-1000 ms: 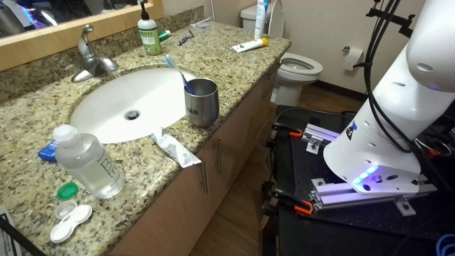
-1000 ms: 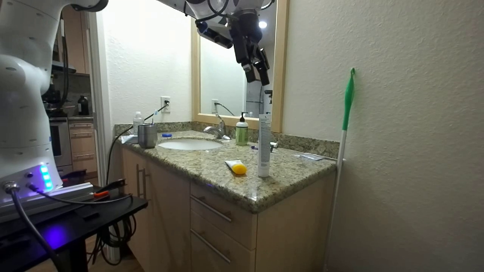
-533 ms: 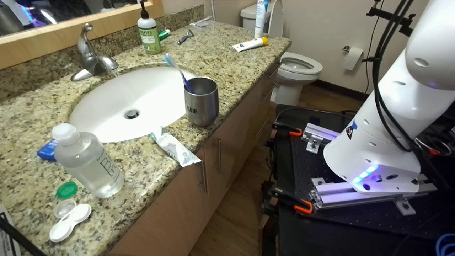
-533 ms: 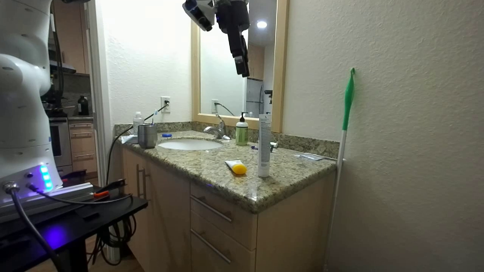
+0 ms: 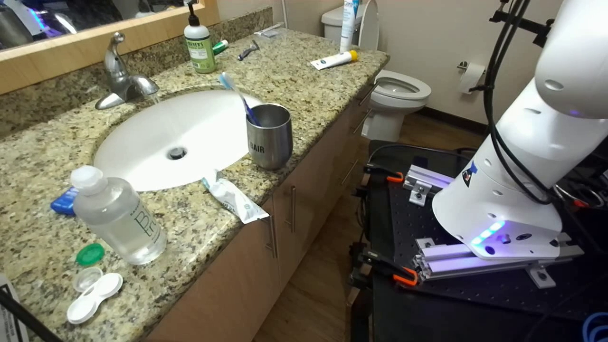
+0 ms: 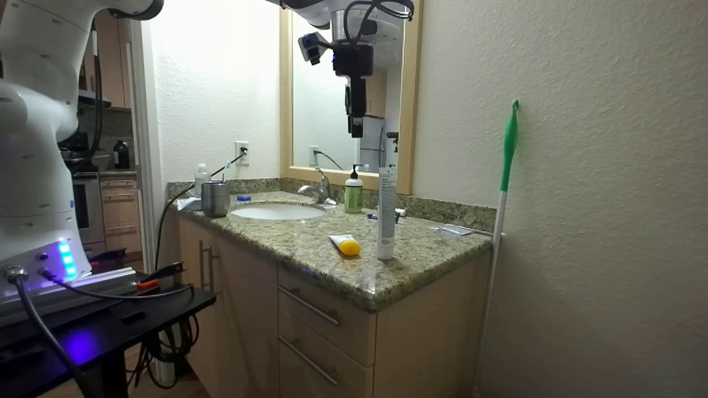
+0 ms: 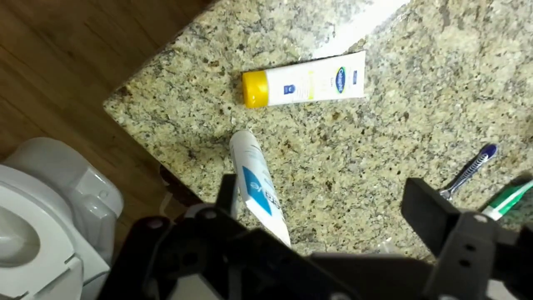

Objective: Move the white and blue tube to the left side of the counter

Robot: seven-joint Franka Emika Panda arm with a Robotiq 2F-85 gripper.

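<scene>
Jaws: set wide apart in the wrist view, holding nothing. In an exterior view the jaws point down and sit higher than the top of the tube [image 6: 386,213], apart from it. Seen from the wrist, part of the tube shows in the gap, nearer one side; exact alignment cannot be told.

The tube stands upright, blue part toward the top, near a corner of the surface [image 6: 293,235]. Near it lies the yellow-capped lotion [image 7: 308,81]; farther off, the razor [image 7: 468,171].

Farther out: the sink [image 5: 137,133], then the bottle [image 5: 121,221] toward the opposite end, which I take to be the left side asked for. The cup [image 5: 269,142] stands by the sink, near the front edge.

Progress, judged: approach stage; tube not yet gripped or carried across. Done: jaws spread, above the tube's end of the surface. To do: line up, lower, grip, lift, carry past sink and cup, set down left, release.
</scene>
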